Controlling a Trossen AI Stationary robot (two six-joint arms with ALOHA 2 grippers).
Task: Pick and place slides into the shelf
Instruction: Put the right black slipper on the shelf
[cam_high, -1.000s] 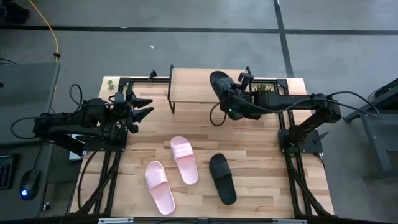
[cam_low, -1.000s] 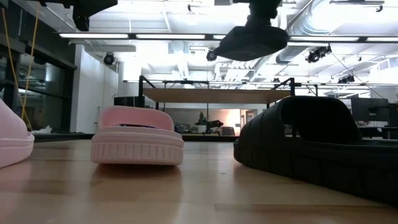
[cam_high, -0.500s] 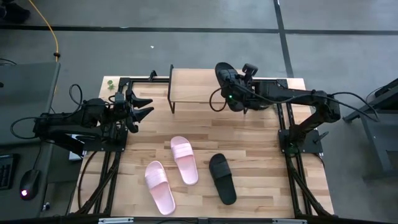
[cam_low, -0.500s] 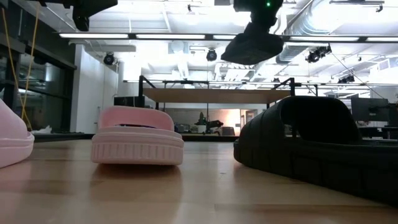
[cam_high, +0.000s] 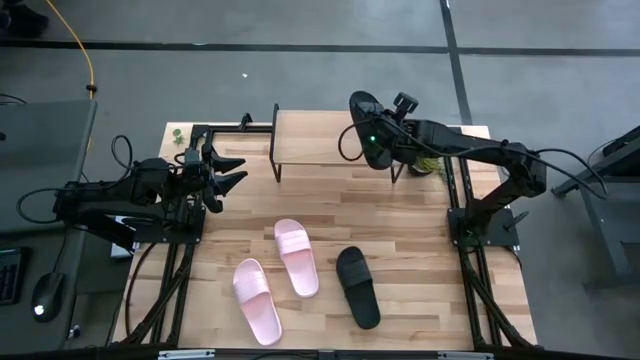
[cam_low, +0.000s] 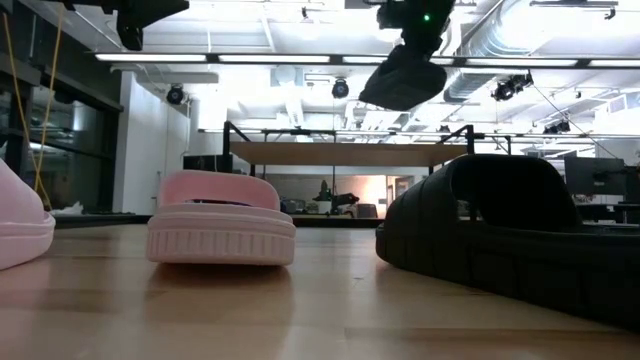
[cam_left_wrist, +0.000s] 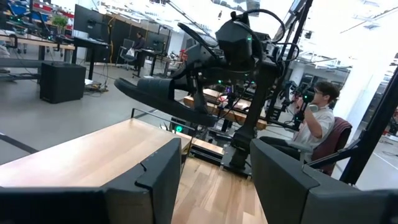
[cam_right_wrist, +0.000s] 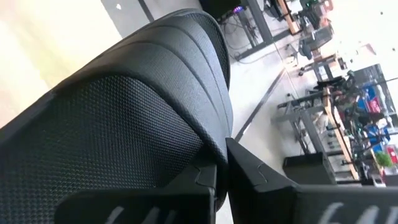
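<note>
1. Since a second ago the right claw (cam_high: 372, 128) has carried its black open-toe slide (cam_high: 366, 122) toward the back over the right end of the low light-wood shelf with thin black legs (cam_high: 305, 139).
2. The right claw is clamped on that slide, which hangs in the air above the shelf's right end, not yet resting on the board.
3. To do this step well, I judge it should lower the slide flat, fully inside the board's right edge, then part the fingers only once the sole bears on the wood.
4. A small green plant (cam_high: 428, 164) sits just right of the shelf, close under the arm.
5. Well in front of the shelf on the wooden counter (cam_high: 420, 250) lie two light pink slides (cam_high: 297, 257) and the other black slide (cam_high: 358, 286).
6. The left claw (cam_high: 232, 170) waits left of the shelf, fingers spread, holding nothing.
</note>
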